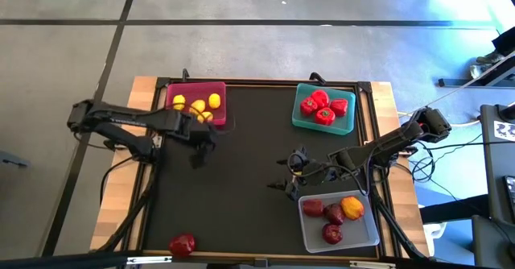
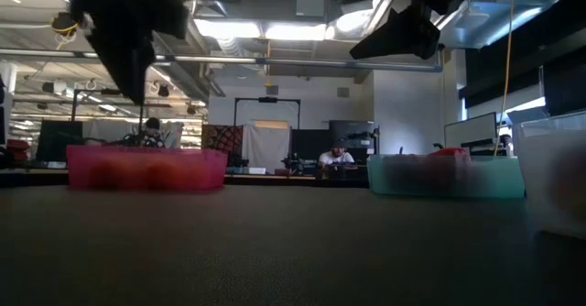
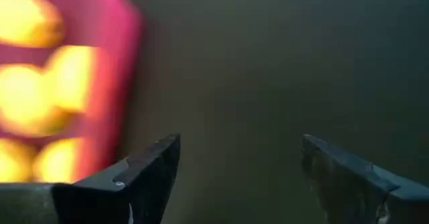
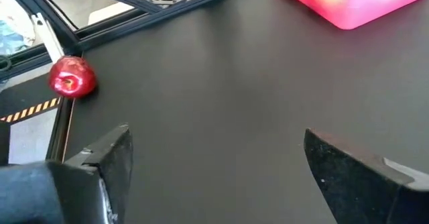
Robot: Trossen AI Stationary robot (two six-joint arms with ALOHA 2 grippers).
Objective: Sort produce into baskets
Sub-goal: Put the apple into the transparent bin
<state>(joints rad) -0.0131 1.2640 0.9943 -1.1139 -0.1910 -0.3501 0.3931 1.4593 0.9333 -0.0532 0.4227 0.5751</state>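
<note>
The magenta-pink basket (image 1: 197,101) at the far left holds several yellow lemons (image 1: 197,105). The teal basket (image 1: 323,108) at the far right holds red peppers (image 1: 320,105). The clear basket (image 1: 338,221) at the near right holds dark red apples (image 1: 324,213) and an orange-yellow fruit (image 1: 352,208). One red apple (image 1: 182,244) lies on the mat near the table's near edge; it also shows in the right wrist view (image 4: 72,77). My left gripper (image 3: 240,163) is open and empty beside the pink basket. My right gripper (image 4: 214,163) is open and empty above the mat, left of the clear basket.
The black mat (image 1: 249,172) lies inside a raised black metal frame (image 1: 378,140). Bare mat spans the middle between the baskets. In the low view a person sits in the room behind the table (image 2: 337,156).
</note>
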